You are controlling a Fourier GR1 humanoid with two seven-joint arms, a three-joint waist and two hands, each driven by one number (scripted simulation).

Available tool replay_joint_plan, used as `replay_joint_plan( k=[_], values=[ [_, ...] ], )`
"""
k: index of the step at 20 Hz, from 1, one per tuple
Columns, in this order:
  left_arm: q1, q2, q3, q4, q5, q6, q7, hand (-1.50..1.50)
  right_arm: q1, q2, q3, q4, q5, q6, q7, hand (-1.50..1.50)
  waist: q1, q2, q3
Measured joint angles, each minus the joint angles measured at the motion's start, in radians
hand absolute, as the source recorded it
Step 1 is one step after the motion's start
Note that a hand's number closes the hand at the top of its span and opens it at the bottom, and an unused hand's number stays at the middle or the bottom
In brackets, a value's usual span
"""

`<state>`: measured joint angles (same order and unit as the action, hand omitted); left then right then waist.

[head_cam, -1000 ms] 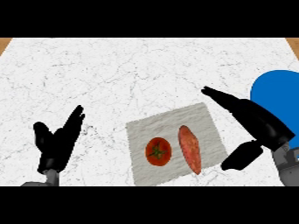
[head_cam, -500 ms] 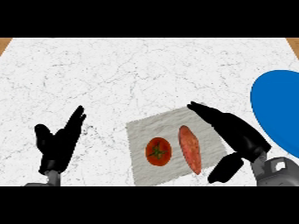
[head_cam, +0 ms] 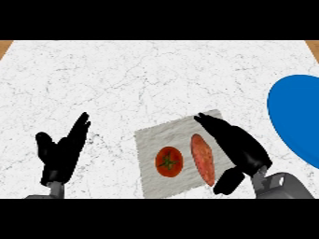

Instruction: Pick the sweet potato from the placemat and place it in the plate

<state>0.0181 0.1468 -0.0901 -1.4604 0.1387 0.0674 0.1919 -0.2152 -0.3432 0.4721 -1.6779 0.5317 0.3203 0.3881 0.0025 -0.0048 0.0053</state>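
- Your right hand (head_cam: pixel 237 148) has slid away from the plate (head_cam: pixel 301 116) and now hangs over the placemat's (head_cam: pixel 155 140) right side.
- Its fingers are stretched out straight with the thumb spread apart, and it has hold of nothing.
- The sweet potato (head_cam: pixel 203 158) lies on the placemat, just beside that hand, close to the desk's (head_cam: pixel 121 79) near edge.
- A tomato (head_cam: pixel 168 161) sits beside it on the same mat, on the side toward the desk's left edge.
- The blue plate rests at the desk's right edge.
- Your left hand (head_cam: pixel 60 151) rests open, fingers up, by the near-left corner.
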Motion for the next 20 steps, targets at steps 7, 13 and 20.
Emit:
replay_joint_plan(
  k=[7,13,20],
  values=[
    [-0.010,-0.009,0.015,0.001,-0.013,-0.014,0.021,0.00,-0.008,0.060,-0.019,0.042,0.072,0.046,-0.005,-1.50,0.000,0.001,-0.001],
    [-0.003,-0.024,0.019,-0.008,-0.028,-0.015,0.018,0.00,-0.024,0.113,0.003,0.148,0.149,0.047,-0.049,1.50,0.002,0.001,-0.001],
    [-0.008,-0.038,0.024,0.000,-0.042,-0.016,0.017,0.00,-0.030,0.094,0.019,0.195,0.240,0.043,-0.171,1.50,0.001,0.001,-0.001]
  ],
)
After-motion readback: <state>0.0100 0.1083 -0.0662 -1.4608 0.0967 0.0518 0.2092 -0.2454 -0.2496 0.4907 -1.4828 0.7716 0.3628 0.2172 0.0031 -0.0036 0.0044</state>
